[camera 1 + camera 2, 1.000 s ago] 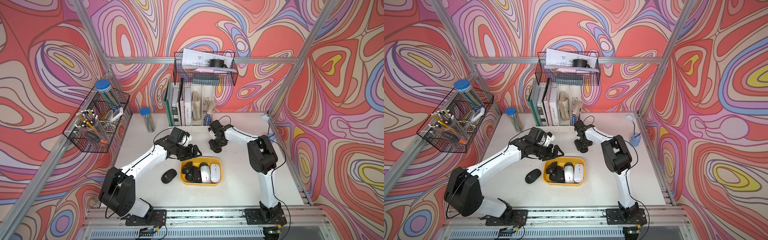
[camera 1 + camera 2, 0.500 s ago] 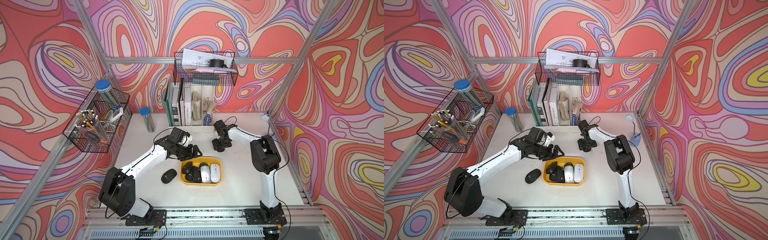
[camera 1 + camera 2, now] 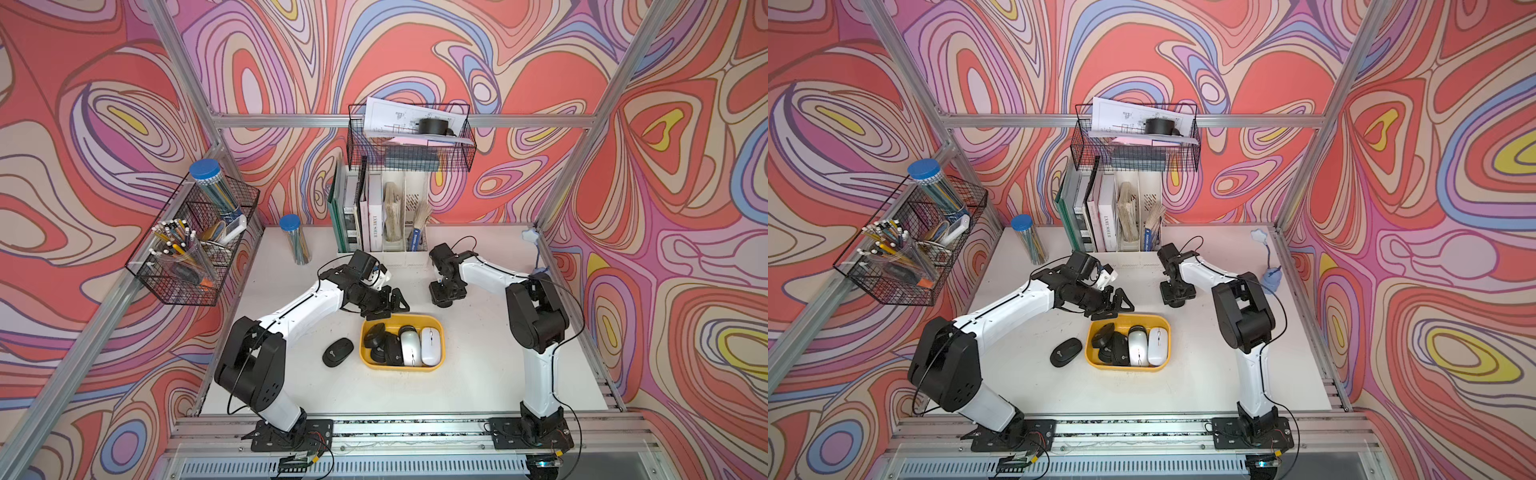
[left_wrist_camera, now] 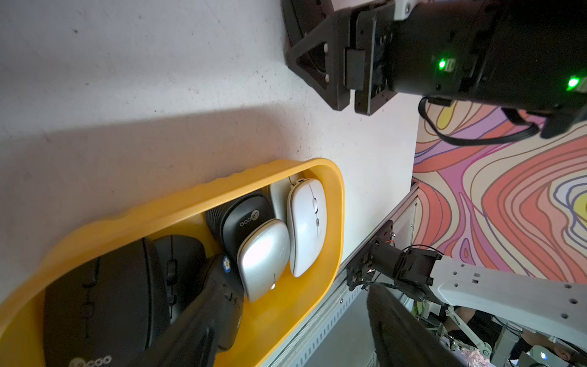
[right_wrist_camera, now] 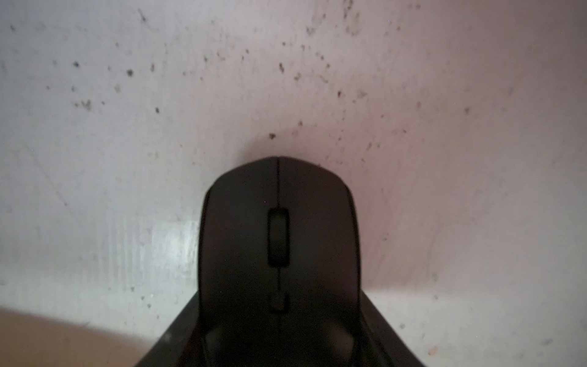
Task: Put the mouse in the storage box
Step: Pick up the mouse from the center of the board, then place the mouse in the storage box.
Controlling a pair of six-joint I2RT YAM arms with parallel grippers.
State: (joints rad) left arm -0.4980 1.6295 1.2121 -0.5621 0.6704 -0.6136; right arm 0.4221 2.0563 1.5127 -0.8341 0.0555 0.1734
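Observation:
The storage box (image 3: 415, 318) (image 3: 1142, 318) is a shallow yellow tray at mid-table holding several black, silver and white mice; its rim (image 4: 222, 187) also shows in the left wrist view. My right gripper (image 3: 445, 296) (image 3: 1175, 296) stands down on the table behind the tray's right end. It is shut on a black mouse (image 5: 279, 222), which the top views mostly hide. My left gripper (image 3: 395, 305) (image 4: 292, 317) hovers open and empty over the tray's back left corner. Another black mouse (image 3: 338, 351) (image 3: 1065, 351) lies on the table just left of the tray.
A white file holder with books (image 3: 382, 216) stands at the back, and a blue-lidded tube of pencils (image 3: 293, 239) is to its left. Black wire baskets hang on the left wall (image 3: 195, 245) and above the books (image 3: 409, 137). A small blue lamp (image 3: 1271, 278) sits at the right edge.
My right gripper has shifted a little to the right, staying low on the table behind the tray. The left arm has also moved a little to the right.

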